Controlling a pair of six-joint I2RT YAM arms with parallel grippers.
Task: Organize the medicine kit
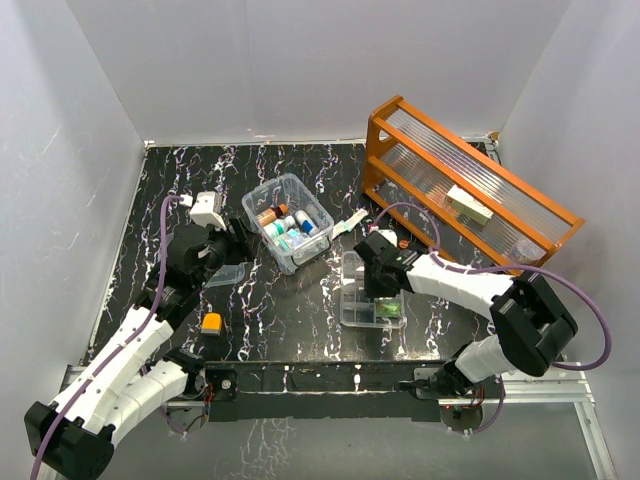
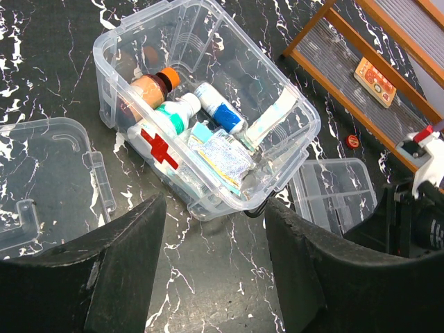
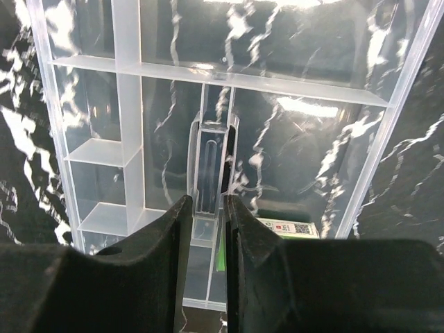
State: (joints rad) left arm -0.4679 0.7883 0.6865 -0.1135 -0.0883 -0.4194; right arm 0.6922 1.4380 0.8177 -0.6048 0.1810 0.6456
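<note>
Left pincer (image 1: 233,242) just beside the medicine kit (image 1: 283,188) at mid-desk (image 1: 280,325), right pincer (image 1: 374,288) low over the compartment tray (image 1: 352,310); lid (image 1: 226,274) off, lying left of the box.

From the left wrist: fingers (image 2: 125,263) wide apart, nothing between; bottles (image 2: 166,87), tube (image 2: 270,121) and sachets (image 2: 222,156) inside the box.

From the right wrist: fingertips (image 3: 166,236) nearly together either side of the tray's central tab (image 3: 209,163); clamped or not, cannot tell.

Judged partway: some contents in, tray not yet seated, lid not yet closed.
</note>
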